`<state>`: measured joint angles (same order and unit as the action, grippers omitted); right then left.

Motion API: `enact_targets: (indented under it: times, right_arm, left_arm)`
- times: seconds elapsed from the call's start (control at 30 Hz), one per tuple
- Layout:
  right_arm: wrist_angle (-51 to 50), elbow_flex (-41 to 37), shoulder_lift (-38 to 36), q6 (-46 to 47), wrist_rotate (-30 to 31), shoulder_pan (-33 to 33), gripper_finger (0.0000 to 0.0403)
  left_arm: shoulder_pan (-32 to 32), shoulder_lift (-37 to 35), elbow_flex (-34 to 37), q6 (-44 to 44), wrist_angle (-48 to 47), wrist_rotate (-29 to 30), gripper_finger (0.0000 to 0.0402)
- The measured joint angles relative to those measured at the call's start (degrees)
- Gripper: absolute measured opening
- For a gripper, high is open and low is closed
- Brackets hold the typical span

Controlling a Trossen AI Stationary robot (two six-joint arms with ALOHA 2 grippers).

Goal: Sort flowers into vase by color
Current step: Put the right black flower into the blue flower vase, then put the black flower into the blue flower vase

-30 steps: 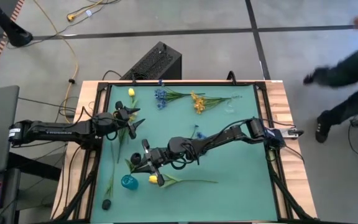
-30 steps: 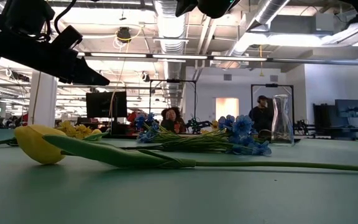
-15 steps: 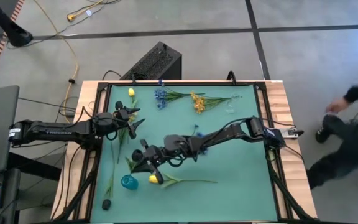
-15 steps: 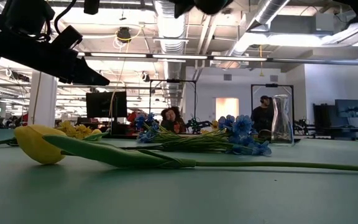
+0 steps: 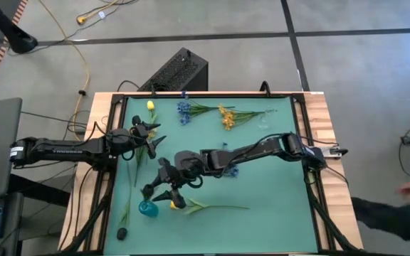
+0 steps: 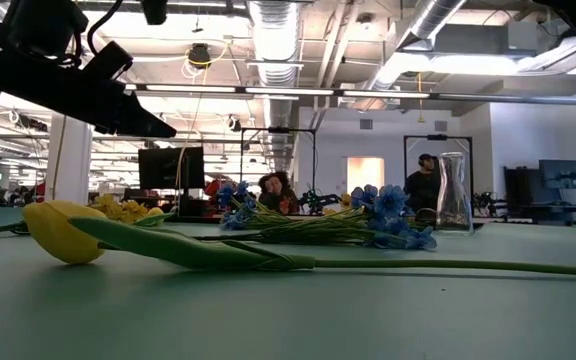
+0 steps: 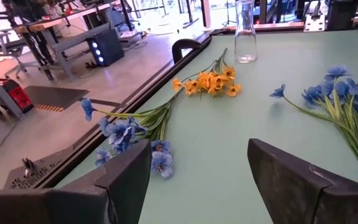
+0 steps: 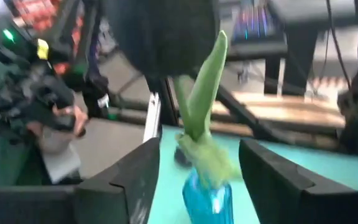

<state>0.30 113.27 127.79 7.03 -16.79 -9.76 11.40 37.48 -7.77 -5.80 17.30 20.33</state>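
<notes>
A small blue vase [image 5: 148, 208] stands near the table's front left. A green-leaved flower stem [image 8: 201, 106] stands upright in the blue vase [image 8: 207, 199]. My right gripper [image 8: 201, 144] is open, with a finger on either side of that stem and a gap on both sides; in the high view my right gripper [image 5: 162, 195] is just beside the vase. A yellow tulip [image 5: 175, 204] lies flat beside it. My left gripper [image 5: 150, 139] hangs open over the table's left part. Blue flowers [image 5: 184, 110] and yellow-orange flowers [image 5: 226, 117] lie at the far edge.
A clear glass vase [image 7: 245, 31] stands at the far right of the mat. Another yellow tulip [image 5: 150, 105] lies at the far left, a blue flower [image 5: 226, 153] lies under my right arm, and a dark-headed flower [image 5: 122, 233] lies at the near left corner.
My right gripper has tipped up from pointing down to nearly level and has sunk a little, staying beside the blue vase. Its fingers stand farther apart than before. A person beyond the table's right side has walked on.
</notes>
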Motion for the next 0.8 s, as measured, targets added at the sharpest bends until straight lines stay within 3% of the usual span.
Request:
enact_targets:
  times: [0.47, 0.8]
  right_arm:
    - [-42.73, 13.33, 0.00, -2.03, 0.21, 2.37, 0.0260]
    - [-58.77, 14.21, -0.15, 0.48, 1.11, 3.79, 0.0260]
  left_arm:
    - [0.00, 0.01, 0.00, -0.02, -1.28, 0.01, 0.0256]
    - [-0.01, 0.01, 0.01, -0.02, -1.74, 0.03, 0.0256]
